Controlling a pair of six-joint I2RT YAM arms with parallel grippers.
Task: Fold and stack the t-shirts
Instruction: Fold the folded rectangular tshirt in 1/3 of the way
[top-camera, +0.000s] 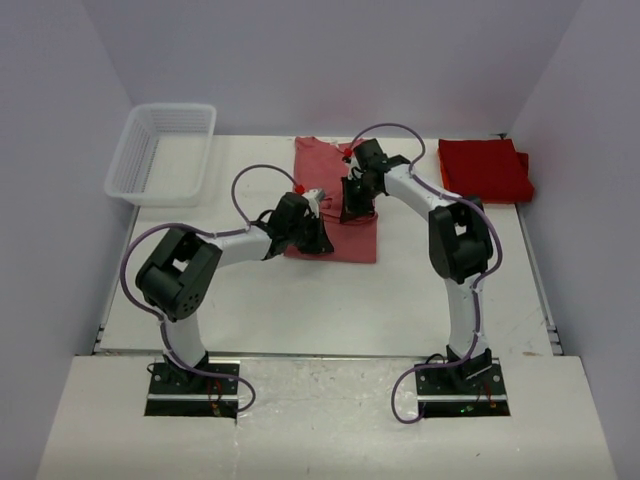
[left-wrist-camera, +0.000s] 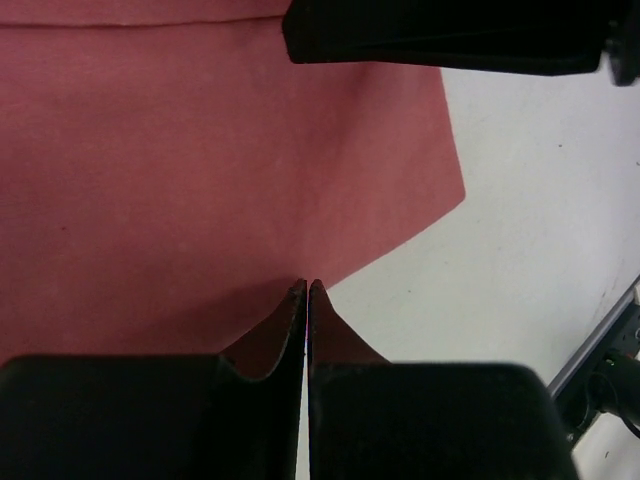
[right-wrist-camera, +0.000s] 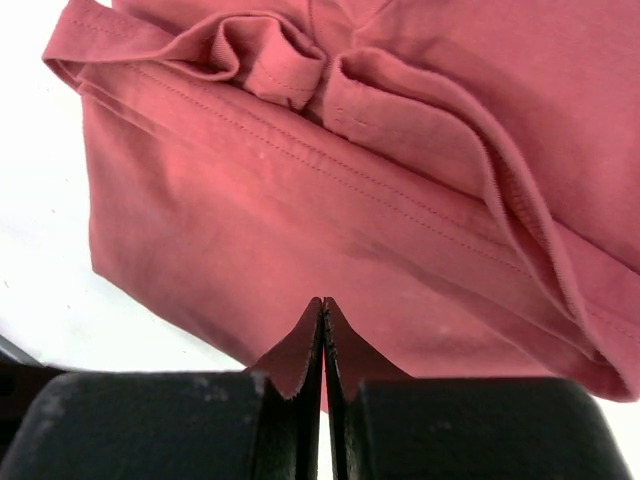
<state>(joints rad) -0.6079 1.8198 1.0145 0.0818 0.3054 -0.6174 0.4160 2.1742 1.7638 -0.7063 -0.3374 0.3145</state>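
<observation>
White mesh basket (top-camera: 160, 152) at far-L corner of bench (top-camera: 300, 310). L claw (left-wrist-camera: 306, 290) tips together at near-L edge of salmon t-shirt (top-camera: 330, 195), mid-bench; R claw (right-wrist-camera: 323, 305) likewise on its R side; can't tell if cloth's nipped. Folded red t-shirts (top-camera: 485, 168) far R, well apart.

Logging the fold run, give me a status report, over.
Both shut: left gripper and right gripper, each at an edge of the salmon t-shirt; pinch unconfirmed. Stack of folded red t-shirts far right, apart. Nothing blocking.

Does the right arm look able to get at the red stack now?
Probably yes: the stack lies close on its right, nothing between, though its jaws are shut at the shirt.
</observation>
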